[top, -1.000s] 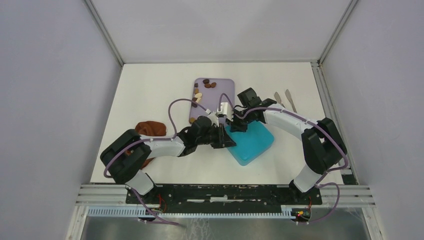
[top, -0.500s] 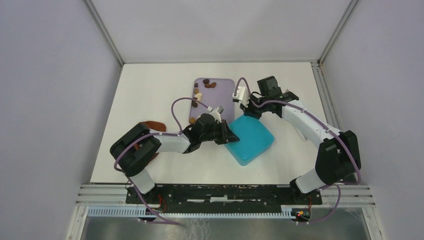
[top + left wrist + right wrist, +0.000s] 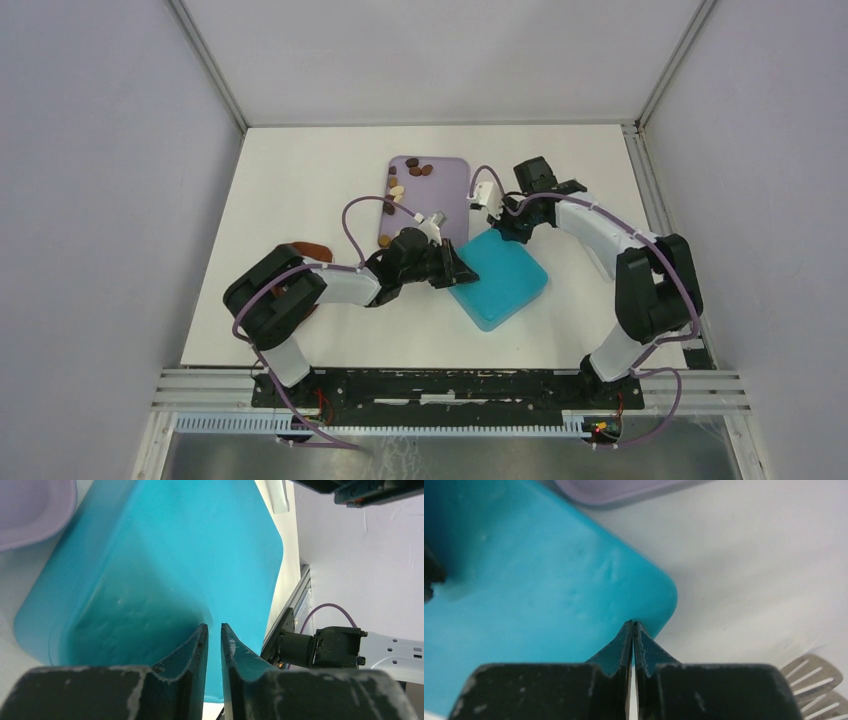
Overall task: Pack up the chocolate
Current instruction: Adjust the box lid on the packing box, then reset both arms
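Note:
The chocolate [image 3: 418, 167] lies as several small brown and cream pieces on a lavender tray [image 3: 445, 190], along its far and left sides. In front of the tray stands a teal box [image 3: 505, 285] with its lid on. My left gripper [image 3: 458, 270] is over the box's left corner. Its jaws [image 3: 214, 626] stand a narrow gap apart, and only the teal lid [image 3: 190, 555] shows through the gap. My right gripper [image 3: 508, 228] is at the box's far corner, shut and holding nothing, its tips [image 3: 633, 622] just at the edge of the lid [image 3: 524, 580].
A reddish-brown cloth [image 3: 312, 250] lies left of the box, partly behind my left arm. Slotted metal utensils [image 3: 816, 672] rest on the white table to the right of the box. The tray's rim [image 3: 624, 487] sits just beyond the box.
My right arm moved from the box's far-left side to its far corner. The left gripper shifted a little right and stayed at the box's left corner.

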`<state>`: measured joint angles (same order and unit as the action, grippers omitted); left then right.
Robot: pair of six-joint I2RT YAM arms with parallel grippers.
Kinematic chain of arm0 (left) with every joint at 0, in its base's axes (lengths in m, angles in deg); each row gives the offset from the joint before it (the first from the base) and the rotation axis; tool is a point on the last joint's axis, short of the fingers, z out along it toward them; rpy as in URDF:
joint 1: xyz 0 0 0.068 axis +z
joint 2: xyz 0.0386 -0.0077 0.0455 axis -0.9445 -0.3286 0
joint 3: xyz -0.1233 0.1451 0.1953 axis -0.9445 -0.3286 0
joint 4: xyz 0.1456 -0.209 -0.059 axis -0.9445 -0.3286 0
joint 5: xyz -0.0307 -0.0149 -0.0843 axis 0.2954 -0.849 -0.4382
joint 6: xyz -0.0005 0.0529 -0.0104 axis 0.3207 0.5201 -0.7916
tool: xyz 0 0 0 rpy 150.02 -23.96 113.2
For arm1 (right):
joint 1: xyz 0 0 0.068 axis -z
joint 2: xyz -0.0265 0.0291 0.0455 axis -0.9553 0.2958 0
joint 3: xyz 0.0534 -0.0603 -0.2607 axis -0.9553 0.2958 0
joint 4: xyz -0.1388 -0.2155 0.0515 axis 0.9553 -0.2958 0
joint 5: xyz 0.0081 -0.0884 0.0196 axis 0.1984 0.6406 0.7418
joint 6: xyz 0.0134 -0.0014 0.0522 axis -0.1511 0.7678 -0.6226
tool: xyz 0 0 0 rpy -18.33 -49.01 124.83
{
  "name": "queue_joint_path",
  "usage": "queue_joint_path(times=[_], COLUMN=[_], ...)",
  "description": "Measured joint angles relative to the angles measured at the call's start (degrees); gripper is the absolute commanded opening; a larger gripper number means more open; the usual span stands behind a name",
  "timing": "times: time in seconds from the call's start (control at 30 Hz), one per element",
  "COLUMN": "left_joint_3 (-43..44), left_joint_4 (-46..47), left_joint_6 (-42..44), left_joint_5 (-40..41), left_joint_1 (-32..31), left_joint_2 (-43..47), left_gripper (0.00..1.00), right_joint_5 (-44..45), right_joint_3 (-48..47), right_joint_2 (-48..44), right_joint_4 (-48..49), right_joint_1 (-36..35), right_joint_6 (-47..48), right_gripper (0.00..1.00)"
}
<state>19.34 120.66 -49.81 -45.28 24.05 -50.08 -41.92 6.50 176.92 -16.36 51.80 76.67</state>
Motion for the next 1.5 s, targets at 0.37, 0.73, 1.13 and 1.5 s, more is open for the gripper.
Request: queue_joint_path(times=[0.37, 0.73, 1.13, 1.5], left_joint_3=[-0.1, -0.1, 15.8, 38.6], left_joint_4=[0.5, -0.8, -30.8, -50.2], left_joint_6=[0.0, 0.1, 15.3, 29.9], left_joint_5=[-1.0, -1.4, 6.0, 21.0], left_joint_1=[0.8, 1.0, 1.0, 1.3], left_joint_2=[-0.1, 0.6, 18.6, 41.0], left_gripper=[0.24, 0.27, 0.98, 1.00], right_joint_5=[-1.7, -0.4, -4.1, -7.1], right_joint_3=[4.9, 18.5, 6.0, -4.5], right_joint_2=[-19.8, -19.4, -31.7, -45.0], right_joint_4=[-14.6, -2.9, -10.1, 5.3], right_joint_1=[3.4, 4.6, 18.6, 25.0], right_joint_6=[6.8, 7.1, 8.1, -17.5], right_gripper=[0.09, 0.12, 0.98, 0.98])
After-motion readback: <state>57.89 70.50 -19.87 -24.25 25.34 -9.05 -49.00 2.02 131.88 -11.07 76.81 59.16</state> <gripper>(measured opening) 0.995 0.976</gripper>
